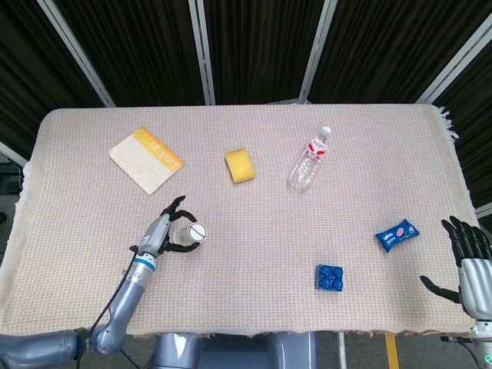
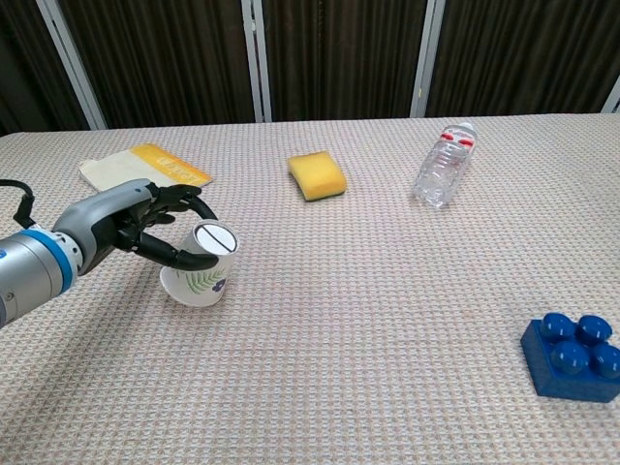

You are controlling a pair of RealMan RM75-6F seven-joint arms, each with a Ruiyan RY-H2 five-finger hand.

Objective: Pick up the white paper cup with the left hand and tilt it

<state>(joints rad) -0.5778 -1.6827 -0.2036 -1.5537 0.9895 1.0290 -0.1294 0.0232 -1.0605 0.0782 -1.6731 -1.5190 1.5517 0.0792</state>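
The white paper cup (image 2: 197,273) has a green leaf print and stands bottom-up, tilted, its round base facing up and to the right. My left hand (image 2: 124,222) grips it from the left, fingers curled around its upper part. I cannot tell whether the rim touches the cloth. From the head view the cup (image 1: 192,234) and left hand (image 1: 161,235) sit at the table's front left. My right hand (image 1: 470,260) hangs past the front right corner, fingers spread and holding nothing.
A yellow sponge (image 2: 317,175) and a lying plastic bottle (image 2: 444,176) are further back. A blue brick (image 2: 573,356) sits front right, with a blue packet (image 1: 397,234) beyond it. A yellow-and-white booklet (image 2: 145,167) lies behind the left hand.
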